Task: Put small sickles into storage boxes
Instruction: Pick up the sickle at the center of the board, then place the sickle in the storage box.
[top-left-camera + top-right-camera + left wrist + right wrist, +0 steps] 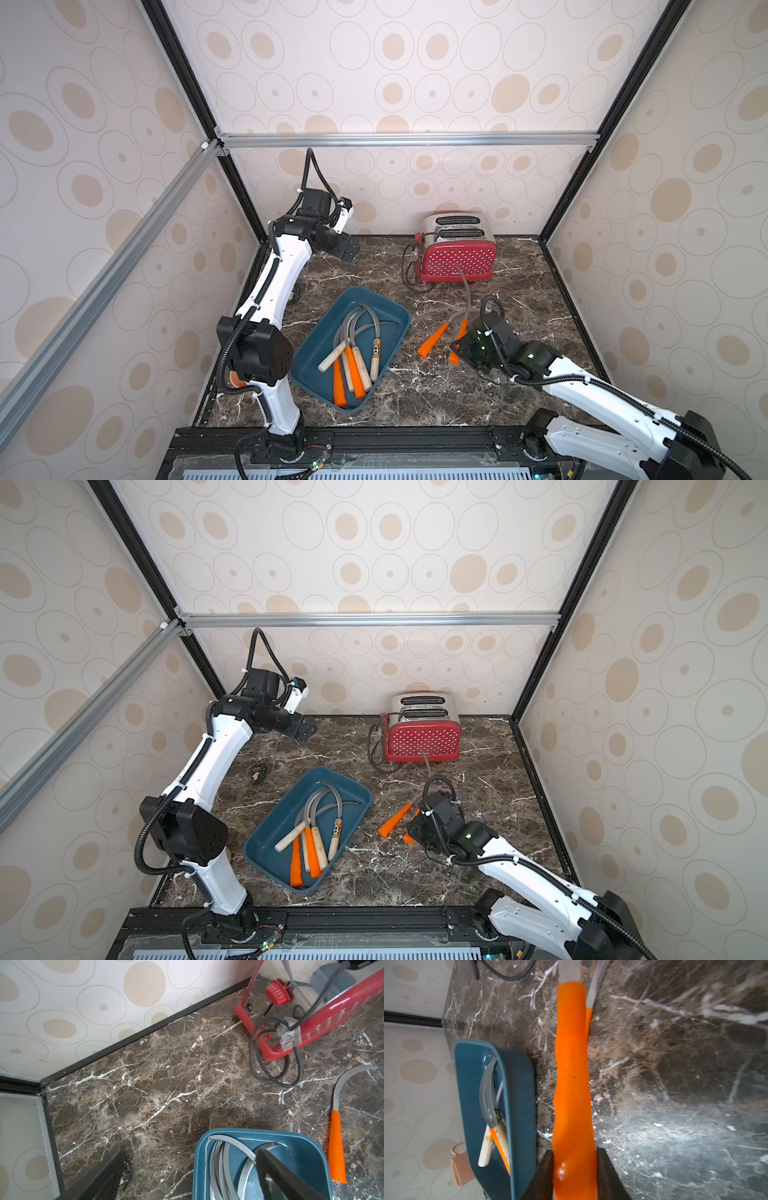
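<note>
The table (pixel 519 291) is dark brown marble-look stone with white veins, polished enough to reflect light. The tray (pixel 320 349) is smooth teal plastic with a soft sheen. The sickles (pixel 362 368) have dull grey metal blades and handles of pale bare wood or orange plastic. The orange sickle (pixel 573 1084) has a smooth, slightly glossy handle. The toaster (pixel 457 257) has glossy red sides and a chrome top.
</note>
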Robot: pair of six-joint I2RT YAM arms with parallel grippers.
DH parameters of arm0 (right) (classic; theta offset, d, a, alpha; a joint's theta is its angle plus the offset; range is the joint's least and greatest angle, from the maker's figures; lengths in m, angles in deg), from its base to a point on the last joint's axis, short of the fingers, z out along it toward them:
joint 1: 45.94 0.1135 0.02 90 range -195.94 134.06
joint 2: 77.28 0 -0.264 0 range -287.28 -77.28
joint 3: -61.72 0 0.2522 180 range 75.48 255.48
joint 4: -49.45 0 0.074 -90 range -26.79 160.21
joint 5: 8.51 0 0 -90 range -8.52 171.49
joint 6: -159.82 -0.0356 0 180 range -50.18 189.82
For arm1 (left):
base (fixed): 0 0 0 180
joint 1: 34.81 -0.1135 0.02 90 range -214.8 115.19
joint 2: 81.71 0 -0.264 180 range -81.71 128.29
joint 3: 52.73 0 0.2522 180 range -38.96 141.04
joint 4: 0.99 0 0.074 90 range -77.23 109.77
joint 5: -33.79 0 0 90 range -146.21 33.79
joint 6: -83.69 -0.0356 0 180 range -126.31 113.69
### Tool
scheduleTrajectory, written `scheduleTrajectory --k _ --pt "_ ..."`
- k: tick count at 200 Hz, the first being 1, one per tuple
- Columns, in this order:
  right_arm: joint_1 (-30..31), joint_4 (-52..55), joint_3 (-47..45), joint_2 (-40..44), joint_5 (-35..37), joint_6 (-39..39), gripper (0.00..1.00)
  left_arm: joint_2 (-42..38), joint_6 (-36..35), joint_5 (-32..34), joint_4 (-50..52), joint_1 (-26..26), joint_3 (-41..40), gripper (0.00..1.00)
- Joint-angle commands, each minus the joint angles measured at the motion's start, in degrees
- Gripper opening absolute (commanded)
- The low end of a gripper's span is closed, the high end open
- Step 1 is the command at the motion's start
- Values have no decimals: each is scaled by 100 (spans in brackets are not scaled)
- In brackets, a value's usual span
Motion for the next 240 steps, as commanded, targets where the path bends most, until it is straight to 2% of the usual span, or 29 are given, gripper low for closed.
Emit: scheduleTrajectory --k 1,58,97,126,169,240 --pt "288 -261 443 -382 76 125 10 -121 216 -40 -2 -195 258 99" --pt "1129 -471 1733 -1901 121 398 10 -366 243 315 -33 -434 281 99" --pt "1454 -961 2277 -2757 -166 318 10 -546 234 615 -256 -499 121 99" --pt "1646 -999 2724 -3282 -316 330 10 -395 304 728 -316 -608 164 99" --pt "1912 -721 3149 -3688 -348 250 10 -379 372 673 -380 -681 151 99" --pt "2245 -371 3262 -3884 -381 -133 9 -424 381 593 -437 -717 108 99"
